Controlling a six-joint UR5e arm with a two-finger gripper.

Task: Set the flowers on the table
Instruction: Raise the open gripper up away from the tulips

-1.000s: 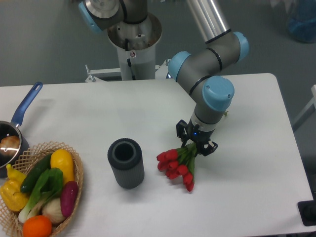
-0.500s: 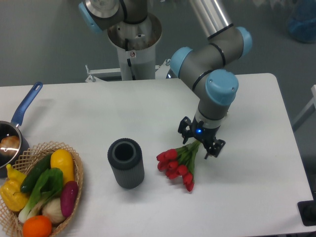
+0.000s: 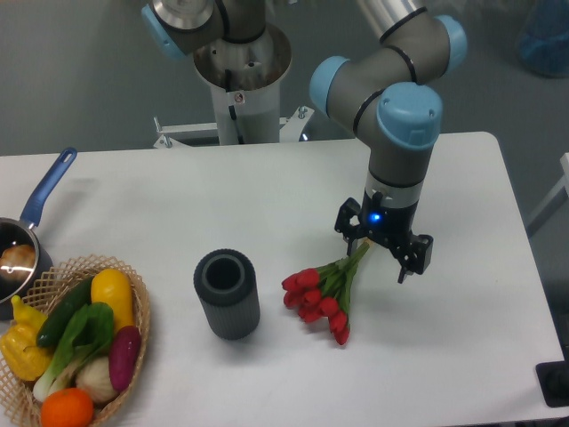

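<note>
Red tulip bunch lying flat on white table.

The flowers [image 3: 322, 294]: cluster of red buds with thin green stems and leaves, lying on its side, buds spread toward lower left and front, stems converging and pointing up-right. Bunch rests directly on the table [image 3: 462, 311], a large white matte top with rounded corners, right of centre and nearer the front edge. Stem ends partly hidden from this view; exact bud count can't be told.

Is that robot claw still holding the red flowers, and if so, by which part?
Nothing is held. The gripper is open above the stem ends of the flowers, which lie on the table.
</note>
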